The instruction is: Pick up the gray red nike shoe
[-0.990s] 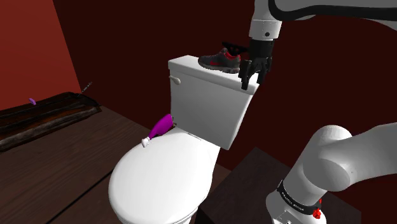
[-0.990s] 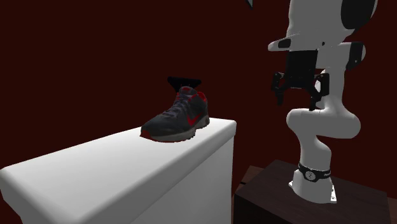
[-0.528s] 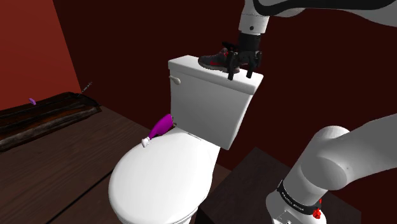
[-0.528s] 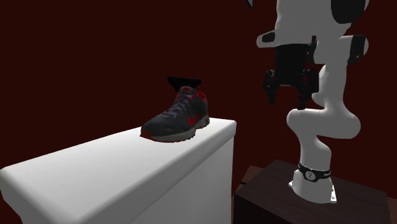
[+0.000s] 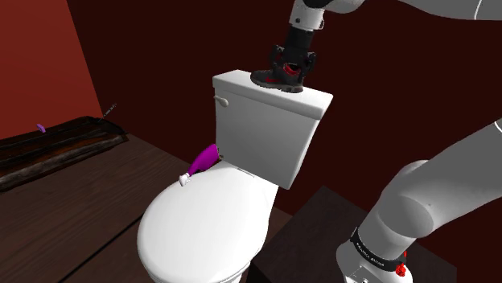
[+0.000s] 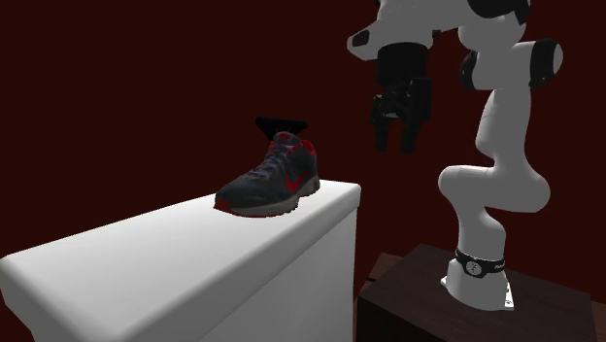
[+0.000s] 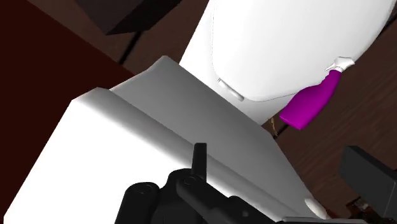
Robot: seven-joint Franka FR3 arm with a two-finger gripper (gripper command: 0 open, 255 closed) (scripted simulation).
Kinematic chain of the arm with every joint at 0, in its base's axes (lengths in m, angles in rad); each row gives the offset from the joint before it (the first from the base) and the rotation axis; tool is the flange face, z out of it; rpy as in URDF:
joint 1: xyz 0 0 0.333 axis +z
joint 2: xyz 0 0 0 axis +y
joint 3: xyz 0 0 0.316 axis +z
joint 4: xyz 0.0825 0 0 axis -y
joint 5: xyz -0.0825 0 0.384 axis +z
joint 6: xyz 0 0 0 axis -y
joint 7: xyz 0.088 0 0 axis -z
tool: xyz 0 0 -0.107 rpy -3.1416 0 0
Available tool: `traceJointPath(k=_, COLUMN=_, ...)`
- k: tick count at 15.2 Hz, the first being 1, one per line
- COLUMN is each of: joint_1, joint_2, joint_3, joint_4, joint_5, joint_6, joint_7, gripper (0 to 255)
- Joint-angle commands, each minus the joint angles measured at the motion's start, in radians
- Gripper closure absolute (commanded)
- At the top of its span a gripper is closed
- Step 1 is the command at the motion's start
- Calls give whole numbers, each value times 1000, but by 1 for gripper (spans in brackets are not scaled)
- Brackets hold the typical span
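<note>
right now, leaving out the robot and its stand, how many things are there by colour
white: 1, the toilet
dark brown: 1, the wooden ledge
purple: 2, the spray bottle and a small item on that ledge
grey and red: 1, the shoe
black: 1, the thing behind the shoe
total: 6

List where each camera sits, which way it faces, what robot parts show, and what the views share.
Shoulder view: beside the stand, looking down over the toilet; shows the arm and the gripper by the shoe.
Second exterior view: low, looking along the tank toward arm, stand and gripper.
Wrist view: on the hand, looking down at tank, toilet and purple bottle; the dark shapes at its bottom are hard to tell apart.
Shared: both exterior views hold shoe, tank and gripper.
</note>
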Motion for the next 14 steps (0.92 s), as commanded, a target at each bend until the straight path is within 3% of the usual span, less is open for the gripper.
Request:
traceJointPath(k=1, joint_1=-19, joint_2=50, joint_3=-10, joint_4=51, joint_5=8, joint_6=30, joint_7=51, gripper=0)
traceJointPath(k=14, joint_1=-121, joint_2=310, joint_3=-91, joint_4=389, joint_5=57, joint_6=122, joint_7=338, gripper=0)
